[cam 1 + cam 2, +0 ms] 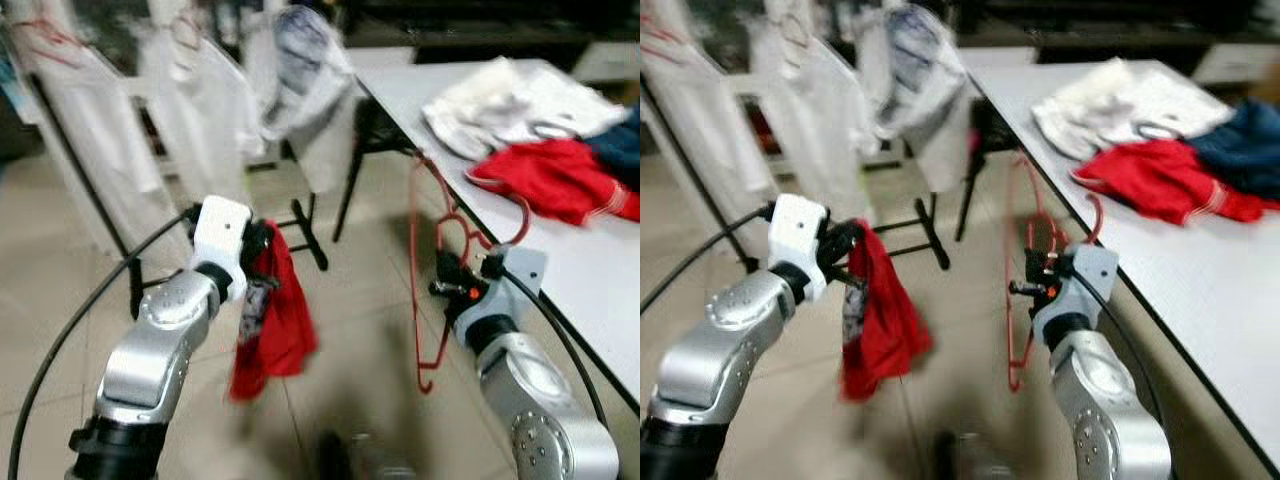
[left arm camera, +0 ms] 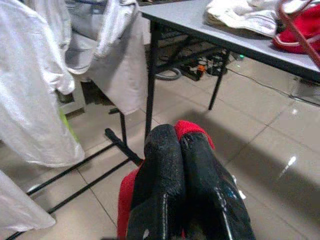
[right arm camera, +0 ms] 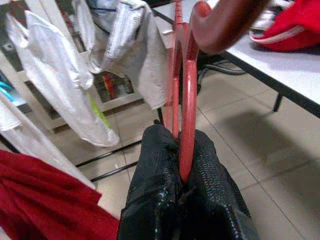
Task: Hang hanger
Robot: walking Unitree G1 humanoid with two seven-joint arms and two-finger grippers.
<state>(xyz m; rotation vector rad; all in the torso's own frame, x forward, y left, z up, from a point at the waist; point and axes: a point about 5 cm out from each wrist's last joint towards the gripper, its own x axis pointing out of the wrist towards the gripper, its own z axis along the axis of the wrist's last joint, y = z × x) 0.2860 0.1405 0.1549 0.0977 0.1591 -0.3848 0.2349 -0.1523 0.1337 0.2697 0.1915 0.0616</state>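
My right gripper (image 1: 447, 275) is shut on a red hanger (image 1: 420, 290), which hangs beside the table edge with its hook (image 1: 520, 215) curving up by the red cloth on the table. In the right wrist view the hanger's red bar (image 3: 186, 115) runs between the closed black fingers (image 3: 155, 170). My left gripper (image 1: 262, 262) is shut on a red garment (image 1: 275, 320) that droops below it over the floor. The left wrist view has the two fingers (image 2: 165, 175) pressed together with red cloth (image 2: 192, 131) under them.
A clothes rack (image 1: 300, 215) with several white garments (image 1: 195, 110) stands ahead on the left. A grey table (image 1: 600, 270) on the right carries white, red (image 1: 565, 175) and dark blue clothes. Tiled floor lies between rack and table.
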